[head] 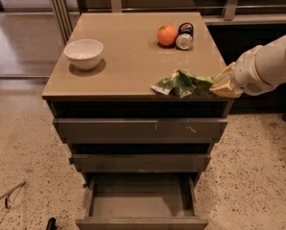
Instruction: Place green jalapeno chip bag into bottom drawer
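The green jalapeno chip bag [181, 84] lies crumpled at the front right edge of the cabinet top. My gripper [223, 83] comes in from the right, its pale fingers shut on the bag's right end, with the white arm behind it. The bottom drawer [141, 222] is pulled out and open below; its shallow tray shows nothing inside. The middle drawer [140, 162] sticks out slightly and the top drawer [140, 128] is nearly closed.
A white bowl [84, 52] stands at the left of the cabinet top [128, 61]. An orange fruit [166, 34] and a small can on its side [184, 36] sit at the back right. Speckled floor surrounds the cabinet.
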Controlling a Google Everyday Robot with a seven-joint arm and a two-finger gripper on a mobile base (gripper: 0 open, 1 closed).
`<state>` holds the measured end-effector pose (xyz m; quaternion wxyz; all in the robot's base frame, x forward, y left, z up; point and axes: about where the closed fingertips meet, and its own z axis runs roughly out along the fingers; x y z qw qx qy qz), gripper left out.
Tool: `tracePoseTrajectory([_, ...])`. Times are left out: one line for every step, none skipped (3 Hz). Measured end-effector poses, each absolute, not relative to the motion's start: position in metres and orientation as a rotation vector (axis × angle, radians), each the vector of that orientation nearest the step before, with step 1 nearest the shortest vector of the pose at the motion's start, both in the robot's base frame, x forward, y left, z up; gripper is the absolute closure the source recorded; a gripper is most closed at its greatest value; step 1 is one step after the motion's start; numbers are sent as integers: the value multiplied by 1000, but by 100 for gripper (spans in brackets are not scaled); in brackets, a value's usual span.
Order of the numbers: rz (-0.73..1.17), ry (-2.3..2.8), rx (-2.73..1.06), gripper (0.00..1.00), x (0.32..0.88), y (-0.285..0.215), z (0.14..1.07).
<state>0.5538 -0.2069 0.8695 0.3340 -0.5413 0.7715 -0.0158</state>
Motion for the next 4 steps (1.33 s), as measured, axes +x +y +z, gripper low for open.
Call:
tracePoseTrajectory([24,2069,-1431,100,515,-201,859])
tracePoseTrajectory([145,2183,-1469,100,503,-198,771])
tracePoseTrajectory([224,2261,-1523,100,497,-195,696])
tracePoseTrajectory([248,2277,-1534,100,496,-194,679])
